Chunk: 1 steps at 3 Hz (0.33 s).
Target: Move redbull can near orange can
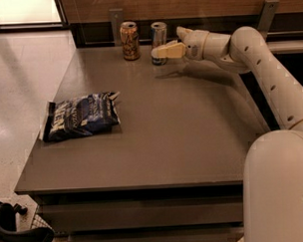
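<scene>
Redbull can (158,37), one, stands beside one orange can (129,40), gripper (167,40) spread around it.

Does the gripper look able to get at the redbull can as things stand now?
Probably yes. The gripper is right at the redbull can near the table's far edge, with nothing between them. The orange can stands apart on the redbull can's other side, out of the way.

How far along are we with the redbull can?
Nearly done: the redbull can is upright at the table's back edge, a small gap beside the orange can. In hand: the tool is at the redbull can. Left: back the tool away.
</scene>
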Available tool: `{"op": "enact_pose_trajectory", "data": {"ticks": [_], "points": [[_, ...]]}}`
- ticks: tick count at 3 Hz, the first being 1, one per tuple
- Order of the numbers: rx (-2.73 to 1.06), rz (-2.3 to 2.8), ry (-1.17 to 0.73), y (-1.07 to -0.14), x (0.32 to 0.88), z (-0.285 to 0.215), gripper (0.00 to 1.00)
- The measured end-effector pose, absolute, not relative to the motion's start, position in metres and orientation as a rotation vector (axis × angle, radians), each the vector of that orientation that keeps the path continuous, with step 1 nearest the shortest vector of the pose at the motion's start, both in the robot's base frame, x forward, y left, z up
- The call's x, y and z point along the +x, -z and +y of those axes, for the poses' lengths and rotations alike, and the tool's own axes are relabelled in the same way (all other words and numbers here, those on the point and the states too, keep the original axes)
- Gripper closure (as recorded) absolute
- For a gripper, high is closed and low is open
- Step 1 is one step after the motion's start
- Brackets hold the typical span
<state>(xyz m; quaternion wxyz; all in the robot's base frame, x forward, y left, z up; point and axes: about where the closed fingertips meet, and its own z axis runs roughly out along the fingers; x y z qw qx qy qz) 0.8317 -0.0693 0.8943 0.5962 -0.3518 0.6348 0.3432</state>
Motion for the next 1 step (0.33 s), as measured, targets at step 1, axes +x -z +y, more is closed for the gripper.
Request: {"op": "enact_pose_trajectory", "data": {"ticks": [1], "points": [[-0.817,1.474,-0.797,-0.8943,0.8317,-0.0693,0.00]]}}
